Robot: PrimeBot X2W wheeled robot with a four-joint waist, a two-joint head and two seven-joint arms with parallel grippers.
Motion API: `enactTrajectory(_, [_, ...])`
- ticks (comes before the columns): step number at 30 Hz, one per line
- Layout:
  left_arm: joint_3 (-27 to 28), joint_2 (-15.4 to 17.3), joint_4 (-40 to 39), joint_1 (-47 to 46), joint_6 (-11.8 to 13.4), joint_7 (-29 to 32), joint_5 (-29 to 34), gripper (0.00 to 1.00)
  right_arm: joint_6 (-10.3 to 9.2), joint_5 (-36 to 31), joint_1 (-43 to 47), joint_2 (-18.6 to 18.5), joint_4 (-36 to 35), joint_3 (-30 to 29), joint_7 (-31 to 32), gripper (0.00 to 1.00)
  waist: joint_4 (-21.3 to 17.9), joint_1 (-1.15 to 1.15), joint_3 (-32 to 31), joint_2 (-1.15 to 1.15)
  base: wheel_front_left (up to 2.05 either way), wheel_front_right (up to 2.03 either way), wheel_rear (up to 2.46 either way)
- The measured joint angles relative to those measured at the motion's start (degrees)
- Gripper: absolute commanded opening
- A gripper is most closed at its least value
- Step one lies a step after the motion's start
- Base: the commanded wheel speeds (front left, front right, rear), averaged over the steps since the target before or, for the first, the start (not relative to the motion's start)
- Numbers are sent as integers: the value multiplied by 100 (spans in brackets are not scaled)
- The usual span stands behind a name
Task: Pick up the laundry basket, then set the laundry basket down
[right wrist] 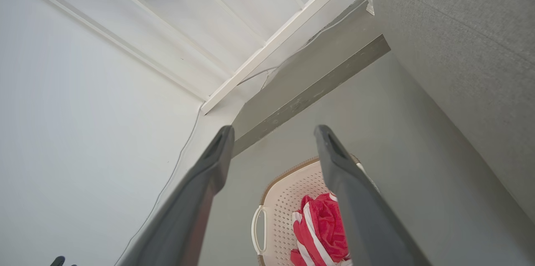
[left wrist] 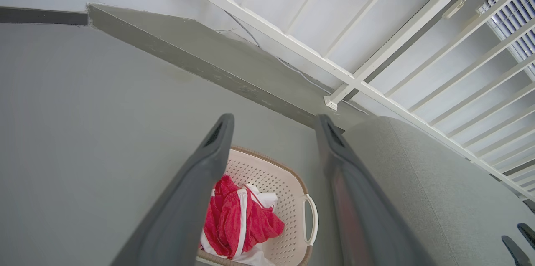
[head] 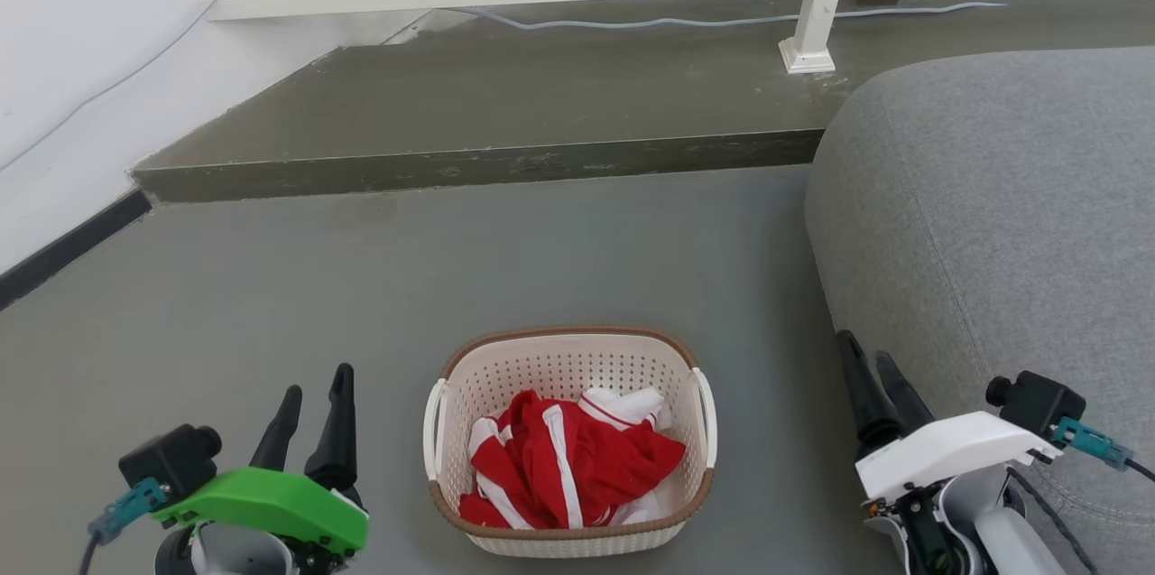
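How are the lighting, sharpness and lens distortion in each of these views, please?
Head view: even, soft light, sharp throughout, barely a shadow beside the laundry basket. Left wrist view: wide-angle stretch makes the left hand loom large, the picture tilted. Right wrist view: the white wall is bright, nearly washed out; the right hand looks equally oversized.

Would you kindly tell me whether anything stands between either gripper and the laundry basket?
Nothing visible does. Bare floor separates the left gripper and the right gripper from the laundry basket. The grey sofa lies on the right gripper's far side, not between.
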Motion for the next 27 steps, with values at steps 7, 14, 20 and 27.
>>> enactTrajectory(7, [-148,23,-44,22,146,-130,590,100,-90,-528,2,-8,-4,185,-126,100,-3,0,-3,0,0,0,0])
enactTrajectory(14, [-258,23,-68,134,244,-238,1117,100,-177,-979,19,-11,1,347,-253,100,-6,0,-5,0,0,0,0])
enactTrajectory(20, [-333,22,-102,146,319,-364,1575,100,-241,-1373,24,-12,0,470,-350,100,-11,0,-5,0,0,0,0])
enactTrajectory(27, [-427,22,-146,175,417,-482,2045,100,-299,-1833,24,-13,-4,637,-470,100,-15,0,-5,0,0,0,0])
